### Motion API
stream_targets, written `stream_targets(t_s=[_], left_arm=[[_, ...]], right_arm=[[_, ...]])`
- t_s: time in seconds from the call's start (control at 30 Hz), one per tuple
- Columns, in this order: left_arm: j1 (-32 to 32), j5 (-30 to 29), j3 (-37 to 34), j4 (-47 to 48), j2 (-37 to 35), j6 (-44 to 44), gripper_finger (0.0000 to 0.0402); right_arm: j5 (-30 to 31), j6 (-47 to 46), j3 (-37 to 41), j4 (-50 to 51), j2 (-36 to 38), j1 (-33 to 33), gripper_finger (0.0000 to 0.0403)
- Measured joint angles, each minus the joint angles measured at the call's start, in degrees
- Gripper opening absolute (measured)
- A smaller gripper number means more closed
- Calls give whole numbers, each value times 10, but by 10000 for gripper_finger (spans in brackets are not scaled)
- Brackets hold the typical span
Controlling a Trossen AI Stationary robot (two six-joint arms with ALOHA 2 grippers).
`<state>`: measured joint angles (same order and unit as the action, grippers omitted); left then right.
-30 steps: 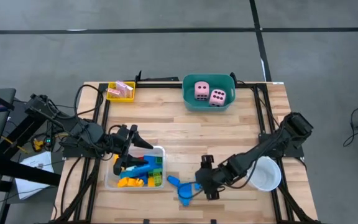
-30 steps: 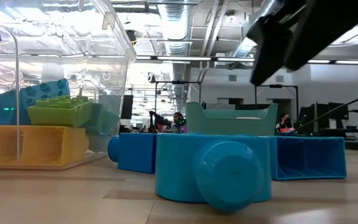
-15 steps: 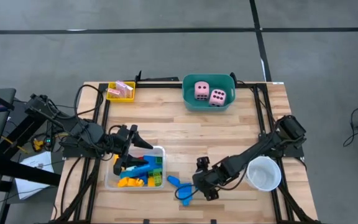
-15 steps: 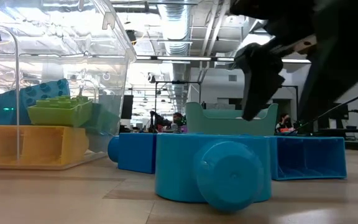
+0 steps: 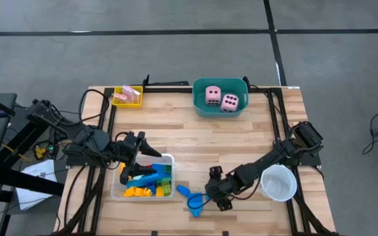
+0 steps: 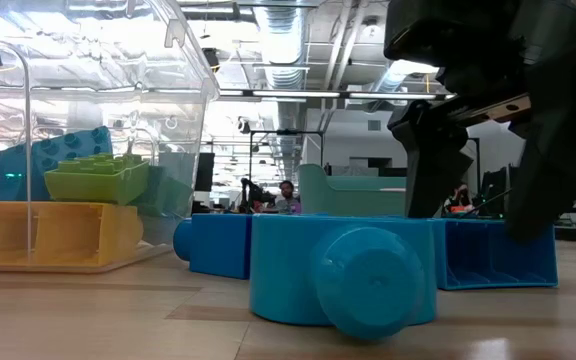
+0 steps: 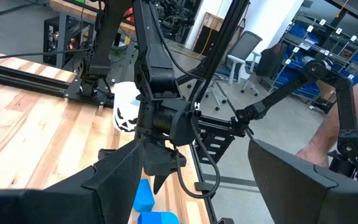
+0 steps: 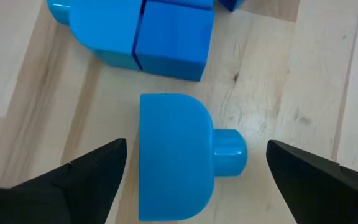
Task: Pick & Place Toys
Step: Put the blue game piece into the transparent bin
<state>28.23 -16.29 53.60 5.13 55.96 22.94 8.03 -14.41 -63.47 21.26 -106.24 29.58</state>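
Several blue blocks lie on the wooden table near its front edge, two of them rounded with a stud (image 8: 174, 157) (image 6: 343, 272) (image 5: 195, 206). My right gripper (image 8: 197, 177) (image 5: 210, 194) (image 6: 478, 180) hangs open, slanting down over one of the rounded blocks, one finger on either side and clear of it. My left gripper (image 7: 210, 186) (image 5: 138, 145) is open with nothing in it, held above the far left corner of the clear tray (image 5: 169, 159), where several blue, yellow and green blocks lie. Two pink dice (image 5: 220, 98) sit in the teal tub (image 5: 199, 108).
A white cup (image 5: 277, 182) stands right of my right gripper, under its arm. A yellow tray (image 5: 119, 99) with pink cards sits at the far left corner. Bare wood lies between the teal tub and the front blocks.
My right gripper has come down toward the blue blocks and a little toward the table's left edge, so its fingers now reach to the level of the blocks in the low view. The blocks have not moved.
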Motion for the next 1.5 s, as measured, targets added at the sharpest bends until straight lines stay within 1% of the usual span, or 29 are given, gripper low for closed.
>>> stream_targets(t_s=[0.2,0.33,0.47,0.6,0.93,1.03,1.23,1.37,1.5], left_arm=[[0,0,0,0,0,0,286],[0,0,0,0,0,0,286],[0,0,0,0,0,0,286],[0,0,0,0,0,0,286],[0,0,0,0,0,0,286],[0,0,0,0,0,0,285],[0,0,0,0,0,0,276],[0,-2,0,-1,0,0,273],[0,-35,0,-1,0,0,275]], right_arm=[[3,27,0,-23,-10,-6,377],[-31,25,1,-21,-36,-15,376],[-40,29,-1,-25,-41,-20,367],[-39,39,-1,-26,-41,-20,346],[-41,38,-1,-17,-40,-17,261],[-39,30,-2,-9,-38,-15,257],[-33,27,2,60,1,-15,257],[-4,29,2,99,55,-18,257],[12,28,1,131,121,-36,258]])
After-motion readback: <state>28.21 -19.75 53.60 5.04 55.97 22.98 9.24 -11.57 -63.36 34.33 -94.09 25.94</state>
